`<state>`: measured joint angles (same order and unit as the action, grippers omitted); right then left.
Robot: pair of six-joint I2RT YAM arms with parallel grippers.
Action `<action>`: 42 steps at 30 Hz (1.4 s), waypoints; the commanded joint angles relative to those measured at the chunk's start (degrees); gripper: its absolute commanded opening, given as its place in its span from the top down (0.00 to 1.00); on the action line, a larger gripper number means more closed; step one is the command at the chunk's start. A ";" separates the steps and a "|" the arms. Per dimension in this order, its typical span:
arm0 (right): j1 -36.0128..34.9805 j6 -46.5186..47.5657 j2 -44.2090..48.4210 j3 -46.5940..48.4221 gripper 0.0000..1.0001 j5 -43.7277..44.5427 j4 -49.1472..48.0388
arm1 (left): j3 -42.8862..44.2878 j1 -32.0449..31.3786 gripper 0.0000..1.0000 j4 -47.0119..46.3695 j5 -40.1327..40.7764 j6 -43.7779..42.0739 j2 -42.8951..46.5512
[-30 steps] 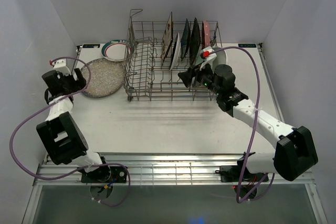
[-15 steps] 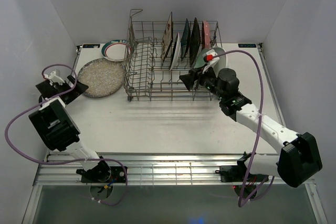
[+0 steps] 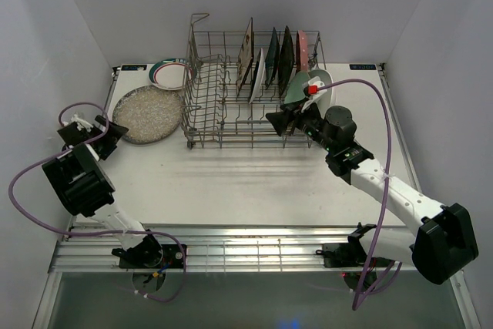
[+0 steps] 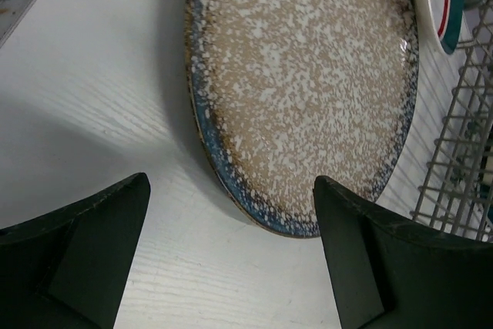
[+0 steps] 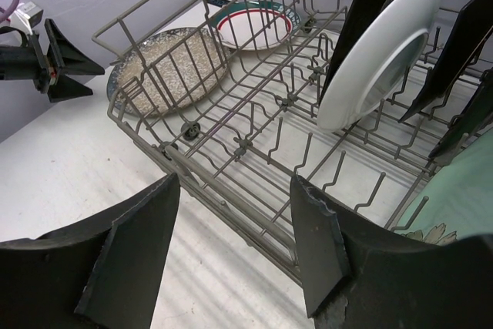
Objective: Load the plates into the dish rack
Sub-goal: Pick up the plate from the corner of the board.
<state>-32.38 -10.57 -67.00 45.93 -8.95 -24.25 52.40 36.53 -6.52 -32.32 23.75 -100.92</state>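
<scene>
The left gripper is held wide open and empty; the round speckled plate is laid flat on the white table just past its fingers. The right gripper is held partly open, empty, by the grey wire dish rack. A smooth mint plate is seen beside one finger; a white plate is stood upright farther back.

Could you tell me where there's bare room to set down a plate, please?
Free: the table in front of the dish rack, and the rack's left half. Crowded: its right half, full of upright plates; the speckled plate fills the table left of it.
</scene>
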 commanded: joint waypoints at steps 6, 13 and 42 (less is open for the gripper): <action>-0.23 -0.15 1.00 -0.14 0.34 0.60 -3.79 | 2.61 -1.64 0.09 1.16 10.25 10.27 -3.05; -0.14 -0.07 0.56 0.03 0.34 0.42 -3.96 | 3.84 -3.04 0.10 -0.24 10.26 14.13 -4.80; -0.05 -0.59 -0.50 0.74 0.33 0.34 -4.67 | 3.94 -8.94 0.68 -2.53 15.44 15.19 -9.47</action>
<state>-32.38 -10.94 -68.03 45.93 -8.97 -25.65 56.95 28.42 -9.26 -15.57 39.20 -109.47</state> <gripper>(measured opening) 0.668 0.338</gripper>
